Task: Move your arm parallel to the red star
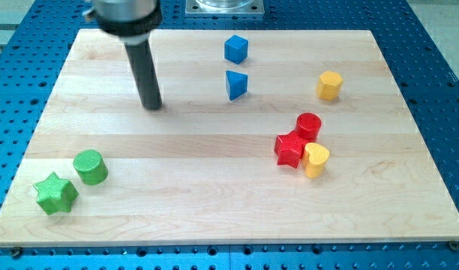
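Here my tip [152, 106], no jaws, touches nothing, far left of red star [289, 149].

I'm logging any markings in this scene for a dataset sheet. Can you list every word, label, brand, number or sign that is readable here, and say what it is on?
None: no readable text shows in the camera view.
The wooden board is bare.
The blocks, such as the red star and blue cube, carry no markings.
The rod ending in my tip bears no label.
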